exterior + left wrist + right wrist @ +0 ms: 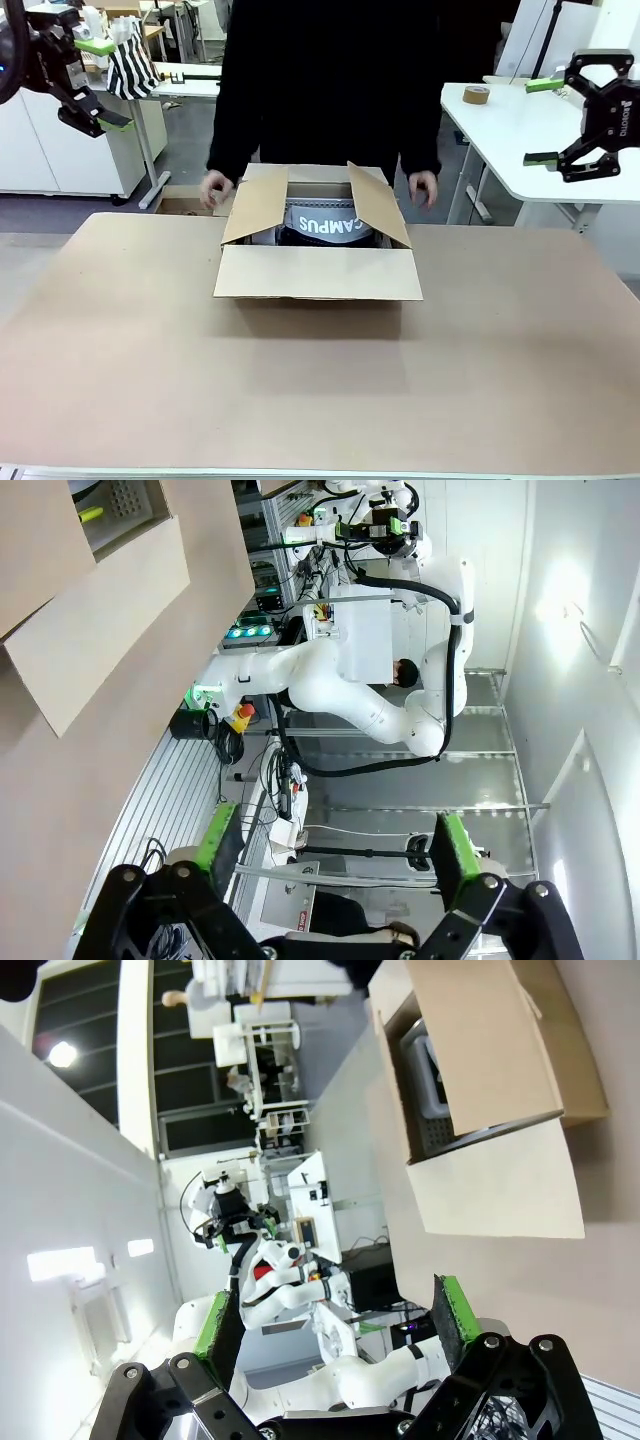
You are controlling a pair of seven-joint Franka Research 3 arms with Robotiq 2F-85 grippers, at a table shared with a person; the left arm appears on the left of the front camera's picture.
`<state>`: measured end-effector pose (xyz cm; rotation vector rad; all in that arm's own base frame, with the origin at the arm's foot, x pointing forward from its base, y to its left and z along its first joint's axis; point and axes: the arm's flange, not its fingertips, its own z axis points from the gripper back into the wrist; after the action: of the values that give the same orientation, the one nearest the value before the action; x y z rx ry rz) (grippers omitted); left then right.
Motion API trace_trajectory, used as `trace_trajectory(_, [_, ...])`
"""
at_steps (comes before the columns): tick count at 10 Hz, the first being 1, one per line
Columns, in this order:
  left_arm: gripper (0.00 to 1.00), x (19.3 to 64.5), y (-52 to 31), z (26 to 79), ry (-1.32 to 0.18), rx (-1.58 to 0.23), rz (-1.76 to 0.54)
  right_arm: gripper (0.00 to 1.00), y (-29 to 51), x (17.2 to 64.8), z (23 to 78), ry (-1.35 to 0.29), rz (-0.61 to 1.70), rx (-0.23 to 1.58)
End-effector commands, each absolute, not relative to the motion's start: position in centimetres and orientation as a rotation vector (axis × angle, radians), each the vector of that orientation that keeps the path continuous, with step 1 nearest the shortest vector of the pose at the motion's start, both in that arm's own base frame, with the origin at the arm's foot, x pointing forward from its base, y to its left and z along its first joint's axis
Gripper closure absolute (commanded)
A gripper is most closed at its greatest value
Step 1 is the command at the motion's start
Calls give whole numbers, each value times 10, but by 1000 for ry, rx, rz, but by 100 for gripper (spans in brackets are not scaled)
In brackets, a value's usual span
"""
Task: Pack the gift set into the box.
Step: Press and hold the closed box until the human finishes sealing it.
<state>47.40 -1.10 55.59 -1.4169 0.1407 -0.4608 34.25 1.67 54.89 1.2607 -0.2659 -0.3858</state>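
Box [317, 272]: plain brown corrugated cardboard, rectangular, unprinted. It stands on the tabletop [300, 400] close to the far edge, about midway between the left and right edges. All flaps are open. The near flap is folded outward and lies almost flat toward the near edge. The two side flaps stand up and lean inward.

Gift set [327, 225]: inside the box, below the rim. It is a dark black-and-grey package with large white capitals reading "CAMPUS", upside down from the front. In the right wrist view its grey face has a fine dotted texture.

Tabletop: matte, light brown, smooth and flat.

Person's hands [424, 187]: at the far edge, one on each side of the box near its far corners. One is motion-blurred, and contact with the box cannot be told.

Left end effector [105, 83]: raised above the far left corner, well apart from the box. The black fingers with green pads are spread, with nothing between them.

Right end effector [543, 122]: raised off the right edge, well apart from the box. The fingers are spread and empty.
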Motion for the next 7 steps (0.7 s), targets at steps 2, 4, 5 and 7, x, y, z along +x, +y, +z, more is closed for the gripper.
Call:
trace_trajectory(2, [0, 473, -9, 553, 125, -1407, -482, 0, 19, 345, 548, -286, -369, 1286])
trace_trajectory(4, [0, 473, -9, 553, 125, -1407, -482, 0, 19, 345, 548, -286, -369, 1286])
trace_trajectory(5, [0, 473, -9, 553, 125, -1407, -482, 0, 19, 345, 548, -286, -369, 1286])
trace_trajectory(7, [0, 473, -9, 553, 125, -1407, -482, 0, 19, 345, 548, -286, -369, 1286])
